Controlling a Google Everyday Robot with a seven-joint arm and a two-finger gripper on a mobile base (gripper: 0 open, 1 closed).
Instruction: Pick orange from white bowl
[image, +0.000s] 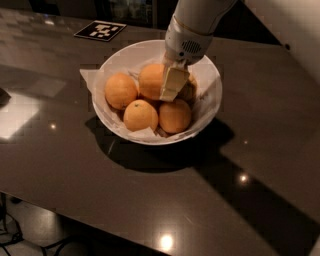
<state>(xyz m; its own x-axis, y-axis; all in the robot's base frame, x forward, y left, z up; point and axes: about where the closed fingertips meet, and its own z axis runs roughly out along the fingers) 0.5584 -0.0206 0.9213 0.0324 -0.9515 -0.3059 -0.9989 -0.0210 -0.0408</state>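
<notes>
While the gripper (171, 92) sits low inside the white bowl (207, 107) on the table (250, 170), against the right side of the rearmost orange (150, 80), its open-or-closed state cannot be told.

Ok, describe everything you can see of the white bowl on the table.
The white bowl is wide and round, smooth like glazed ceramic, standing upright on the dark glossy table. Crumpled white paper lines it, one corner sticking out over the left rim. Five oranges lie inside on the paper. The gripper reaches down into the bowl from above, among the back oranges; whether it touches the bowl cannot be seen.
</notes>
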